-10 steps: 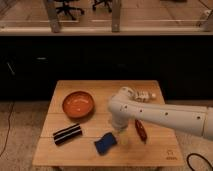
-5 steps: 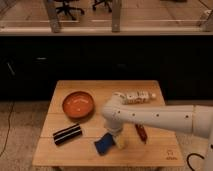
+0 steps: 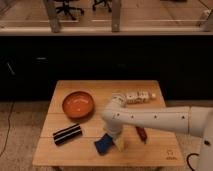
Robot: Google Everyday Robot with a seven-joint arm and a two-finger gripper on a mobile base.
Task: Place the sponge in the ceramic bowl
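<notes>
The blue sponge (image 3: 103, 144) lies flat on the wooden table (image 3: 155, 152), near its front edge. My gripper (image 3: 114, 139) hangs at the end of the white arm (image 3: 150, 119), low over the table and right against the sponge's right side. The arm's wrist hides the contact point. The orange-red ceramic bowl (image 3: 78, 104) stands to the back left of the sponge, about a hand's width away, with nothing in it.
A black striped bar (image 3: 67, 134) lies left of the sponge, in front of the bowl. A small red object (image 3: 141, 133) rests right of the gripper. Some white items (image 3: 138, 96) sit near the table's back edge. Dark cabinets run behind the table.
The arm has lowered slightly, bringing the gripper further down next to the sponge. The sponge and bowl have stayed in place.
</notes>
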